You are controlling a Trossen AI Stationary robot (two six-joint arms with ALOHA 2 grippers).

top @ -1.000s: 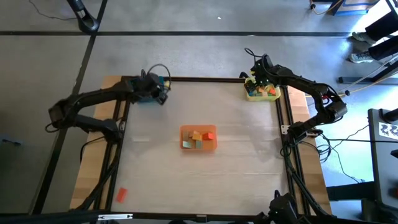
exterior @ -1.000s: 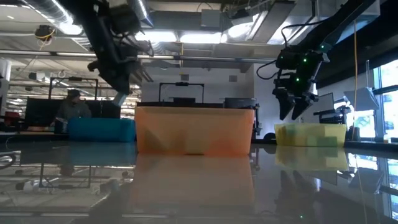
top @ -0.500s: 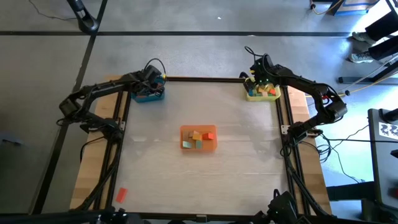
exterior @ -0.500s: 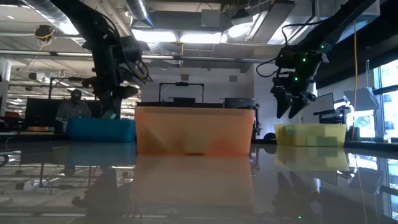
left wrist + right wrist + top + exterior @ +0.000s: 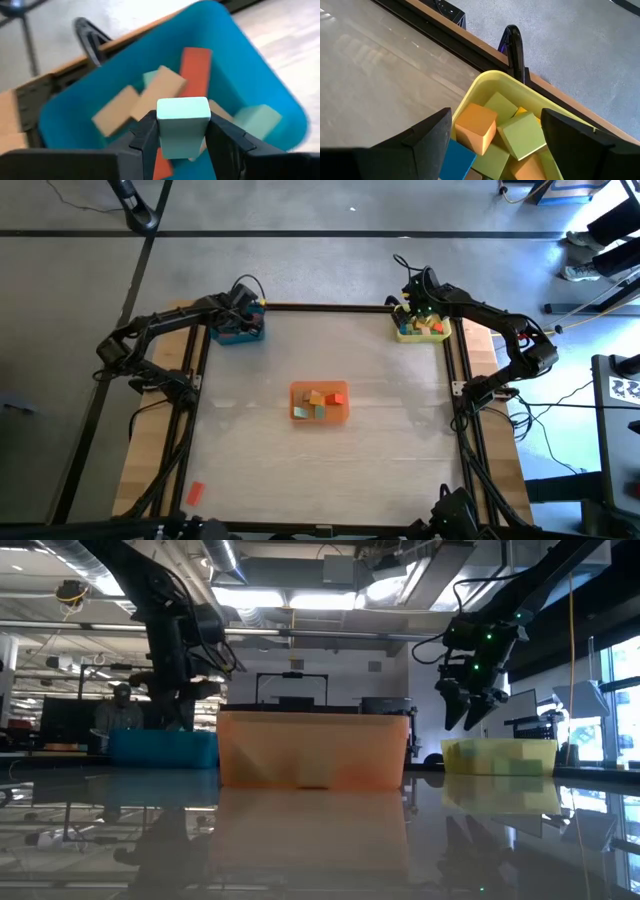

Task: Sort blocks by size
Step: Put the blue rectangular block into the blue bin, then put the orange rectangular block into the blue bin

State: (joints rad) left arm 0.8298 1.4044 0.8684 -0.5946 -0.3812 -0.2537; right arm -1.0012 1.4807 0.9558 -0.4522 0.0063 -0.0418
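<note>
My left gripper (image 5: 243, 320) hangs over the blue tray (image 5: 238, 332) at the table's far left corner, shut on a light blue block (image 5: 183, 125). Tan, red and light blue blocks (image 5: 160, 90) lie in that tray. My right gripper (image 5: 415, 310) stands open and empty above the yellow tray (image 5: 485, 82) at the far right corner, which holds orange, green and blue blocks (image 5: 476, 125). An orange tray (image 5: 319, 402) with several mixed blocks rests mid-table. My left gripper pinches the light blue block by two opposite side faces (image 5: 162, 131) between its two fingers (image 5: 150, 137). The fingers slant downward over the tray. The block's end face sticks out past the fingertips, and the block hangs clear above the blocks in the blue tray.
A single red block (image 5: 195, 492) lies on the white table top near its front left corner. A dark frame rail (image 5: 330, 307) runs along the far edge between the two corner trays. A person (image 5: 120, 710) sits in the room beyond the table.
My left gripper has sunk toward the blue tray and shifted toward the table's left edge, turning somewhat as its arm swung, with the light blue block still in its fingers. It has moved only slowly for the last half second.
</note>
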